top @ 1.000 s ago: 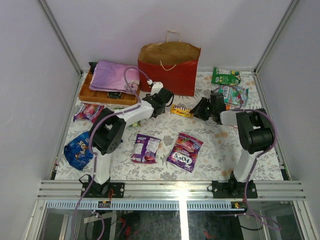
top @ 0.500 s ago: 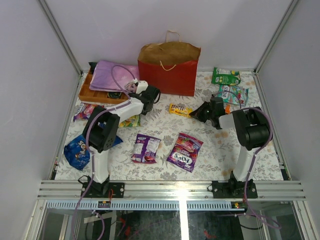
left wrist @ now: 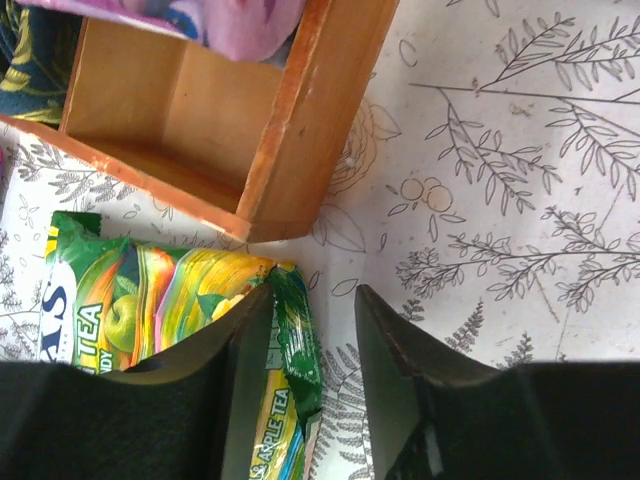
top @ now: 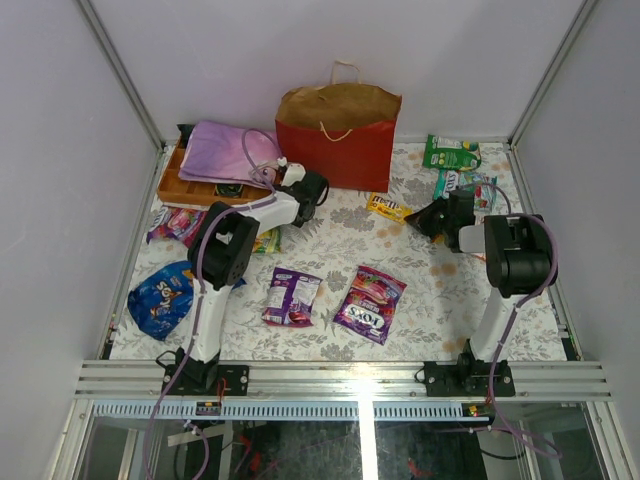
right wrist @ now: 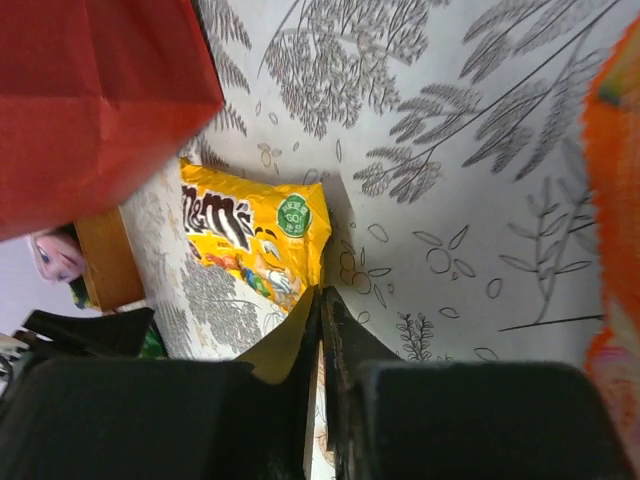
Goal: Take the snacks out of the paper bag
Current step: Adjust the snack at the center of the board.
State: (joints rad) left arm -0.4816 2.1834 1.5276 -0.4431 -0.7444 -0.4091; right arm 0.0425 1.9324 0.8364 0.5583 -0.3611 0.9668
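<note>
The right gripper (right wrist: 320, 292), at the lower middle of the right wrist view, pinches a corner of the yellow M&M's packet (right wrist: 255, 230). The packet lies on the table just below the red paper bag (right wrist: 90, 100) at upper left. In the left wrist view the left gripper (left wrist: 312, 300) stands spread, with an edge of the green apple candy packet (left wrist: 150, 310) between its fingers, just below the wooden tray (left wrist: 300, 130).

paper bag (top: 335, 155): red, kraft-brown inside | M&M's packet (right wrist: 255, 235): yellow | table cover (left wrist: 520, 150): white, grey leaf print
</note>
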